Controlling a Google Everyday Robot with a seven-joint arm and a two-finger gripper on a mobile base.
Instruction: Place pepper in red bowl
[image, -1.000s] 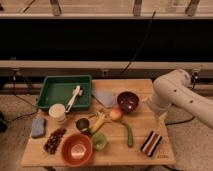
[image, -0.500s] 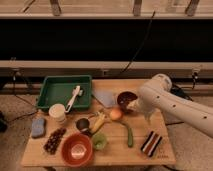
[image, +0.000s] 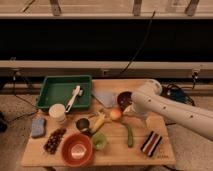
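Observation:
The pepper (image: 129, 134) is long, dark green and slightly curved, and lies on the wooden table (image: 112, 152) right of centre. The red bowl (image: 77, 149) is wide and orange-red, with something pale inside, and stands at the front left, apart from the pepper. My white arm (image: 170, 112) reaches in from the right. My gripper (image: 134, 111) is at the arm's left end, low over the table between the maroon bowl (image: 123, 97) and the pepper, just behind the pepper's far tip. It holds nothing that I can see.
A green tray (image: 52, 92) with a white brush (image: 74, 97) stands at the back left. A banana (image: 100, 120), an orange fruit (image: 115, 114), a dark cup (image: 82, 124), a light-green cup (image: 99, 141), grapes (image: 54, 140), a blue sponge (image: 37, 126), a white cup (image: 57, 112) and a striped packet (image: 151, 143) crowd the table.
My arm has moved slightly left over the right part of the table, bringing the gripper near the maroon bowl and the pepper. The objects have not moved.

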